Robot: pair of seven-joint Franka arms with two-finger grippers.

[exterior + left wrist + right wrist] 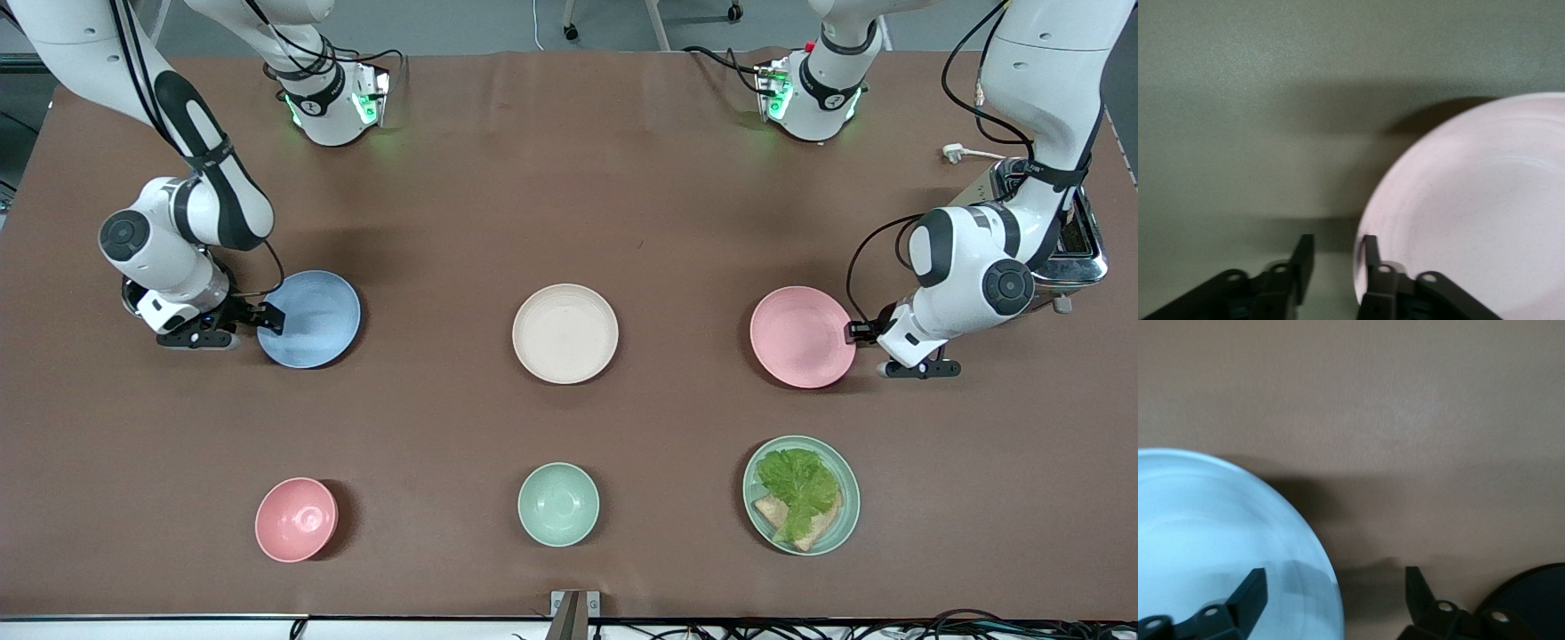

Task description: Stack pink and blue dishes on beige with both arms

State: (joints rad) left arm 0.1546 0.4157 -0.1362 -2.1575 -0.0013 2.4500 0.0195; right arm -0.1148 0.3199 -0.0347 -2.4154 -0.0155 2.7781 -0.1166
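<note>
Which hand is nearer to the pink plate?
Left. The left hand is at the pink plate, its fingers straddling the rim. The right hand is at the blue plate, toward the right arm's end of the table.

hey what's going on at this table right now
Two robot arms are each reaching for a plate. The right claw is open with its fingers straddling the rim of the blue plate. The left claw is also open, its fingers around the edge of the pink plate. Both plates rest on the table, with the beige plate bare between them. Nothing is stacked yet.
</note>
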